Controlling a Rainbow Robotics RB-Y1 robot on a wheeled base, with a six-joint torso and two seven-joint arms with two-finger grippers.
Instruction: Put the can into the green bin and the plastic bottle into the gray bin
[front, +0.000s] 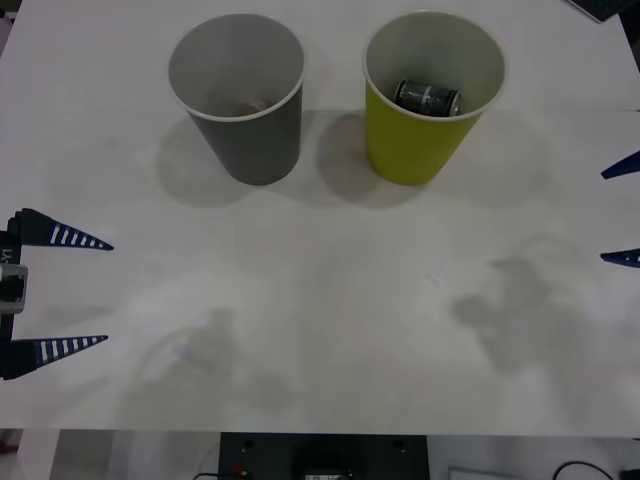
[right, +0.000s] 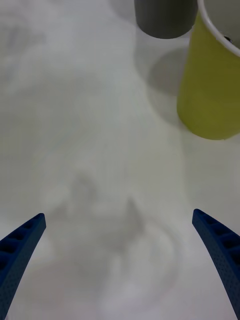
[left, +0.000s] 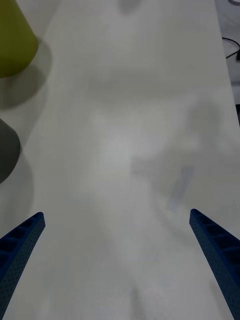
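White table, can inside green bin, gray bin alongside.

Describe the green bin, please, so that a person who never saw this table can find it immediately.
On the white table, two large paper cups stand side by side at the far end. The green bin is the one on the robot's right. It is yellow-green outside, not dark like the gray bin, and the can lies inside it.
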